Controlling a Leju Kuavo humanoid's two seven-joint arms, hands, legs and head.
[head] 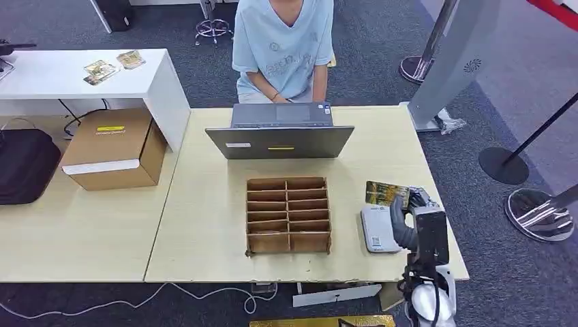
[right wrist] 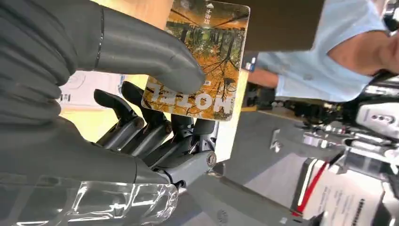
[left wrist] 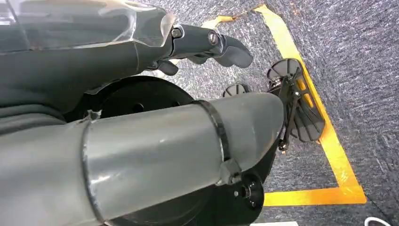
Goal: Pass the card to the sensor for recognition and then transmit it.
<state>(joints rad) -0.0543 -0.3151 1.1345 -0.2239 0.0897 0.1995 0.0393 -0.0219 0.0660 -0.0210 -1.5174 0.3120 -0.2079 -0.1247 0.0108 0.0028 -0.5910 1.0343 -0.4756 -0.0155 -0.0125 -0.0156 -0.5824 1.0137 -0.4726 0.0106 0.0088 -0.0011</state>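
Observation:
My right hand (head: pixel 407 216) hovers over the right side of the wooden table and pinches a card (head: pixel 387 193) printed with autumn trees. In the right wrist view the thick thumb presses the card (right wrist: pixel 205 61) against the dark fingers (right wrist: pixel 155 134). Just below the card lies a white flat sensor (head: pixel 379 229), close to the table's front right corner. My left hand (left wrist: pixel 207 44) hangs beside my body over the carpet, fingers slightly bent, holding nothing.
A cardboard sorting rack (head: pixel 289 214) with many slots stands mid-table. Behind it an open laptop (head: pixel 281 133) faces a seated person (head: pixel 283 48) in a light blue shirt. A cardboard box (head: pixel 114 148) and a black bag (head: pixel 26 165) sit at left. Barrier posts (head: pixel 503 163) stand at right.

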